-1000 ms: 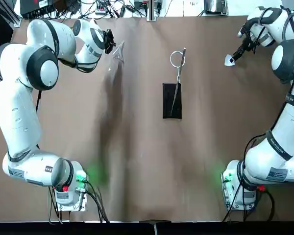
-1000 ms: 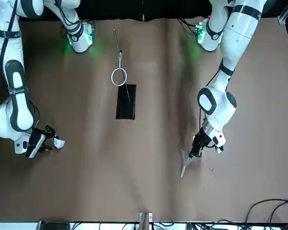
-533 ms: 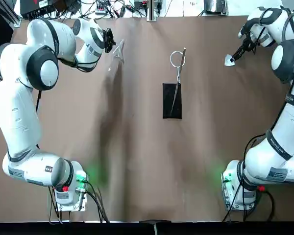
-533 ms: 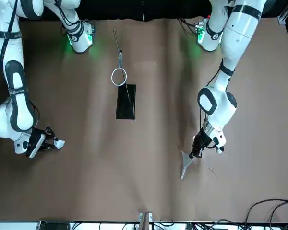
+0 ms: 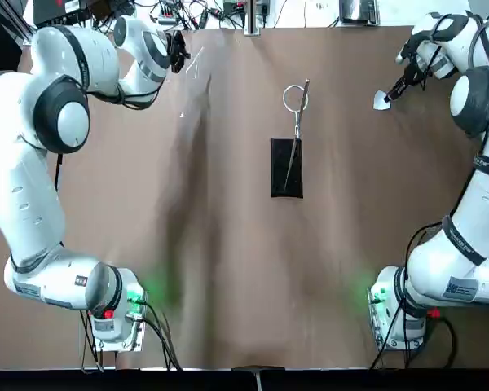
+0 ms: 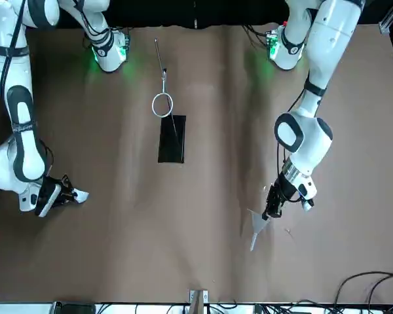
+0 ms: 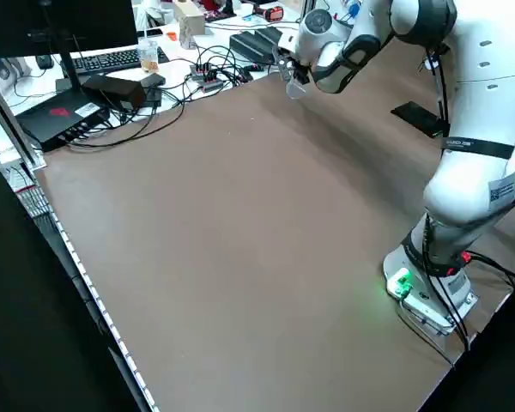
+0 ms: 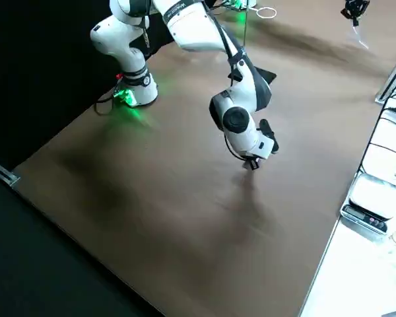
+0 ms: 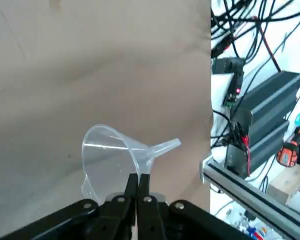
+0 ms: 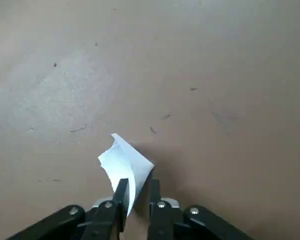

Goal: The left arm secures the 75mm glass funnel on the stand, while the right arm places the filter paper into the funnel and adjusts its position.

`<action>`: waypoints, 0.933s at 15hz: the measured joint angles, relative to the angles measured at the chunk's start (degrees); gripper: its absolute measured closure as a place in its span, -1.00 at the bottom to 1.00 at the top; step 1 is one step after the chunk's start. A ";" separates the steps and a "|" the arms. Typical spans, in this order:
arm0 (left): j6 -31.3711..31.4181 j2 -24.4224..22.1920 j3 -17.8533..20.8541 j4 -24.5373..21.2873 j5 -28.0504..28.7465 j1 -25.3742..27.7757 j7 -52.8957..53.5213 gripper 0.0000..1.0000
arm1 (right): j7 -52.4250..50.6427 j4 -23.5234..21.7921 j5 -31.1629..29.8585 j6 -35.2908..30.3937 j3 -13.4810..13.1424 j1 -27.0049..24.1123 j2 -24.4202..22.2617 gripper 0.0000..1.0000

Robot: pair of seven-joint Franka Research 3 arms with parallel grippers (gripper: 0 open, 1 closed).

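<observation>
The clear glass funnel (image 9: 106, 159) holds no paper and is held by its rim in the closed fingers of the left gripper (image 9: 138, 177), well apart from the stand's wire ring (image 5: 284, 97), also unfilled; so thin a pinch could let the cone swivel or knock the ring on seating. The folded filter paper (image 10: 124, 164) lies against one of the right gripper's (image 10: 140, 181) parted fingers, off at the robot's right, and might slip or crumple if poorly supported.

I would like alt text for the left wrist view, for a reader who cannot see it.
The left gripper, its fingers together, holds a clear funnel by its wide cone, stem angled away, above a brown tabletop. Dark boxes and tangled cables lie beside it.
</observation>
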 joint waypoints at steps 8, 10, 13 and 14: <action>-27.09 -7.50 1.95 2.96 14.57 5.53 -0.03 0.95 | 0.02 0.12 0.03 0.00 0.00 -0.02 0.01 0.97; -33.23 -8.45 1.95 5.11 21.31 6.60 0.02 0.95 | 0.03 0.18 0.04 -0.02 0.00 -0.02 0.01 0.98; -37.04 -9.54 1.25 6.46 30.11 6.66 2.17 0.95 | 0.62 1.07 0.08 -3.60 -0.36 -0.02 -0.24 0.98; -37.60 -9.73 1.00 6.47 31.85 6.52 3.03 0.95 | 1.47 1.49 0.07 -5.51 -0.71 -0.01 -0.66 0.98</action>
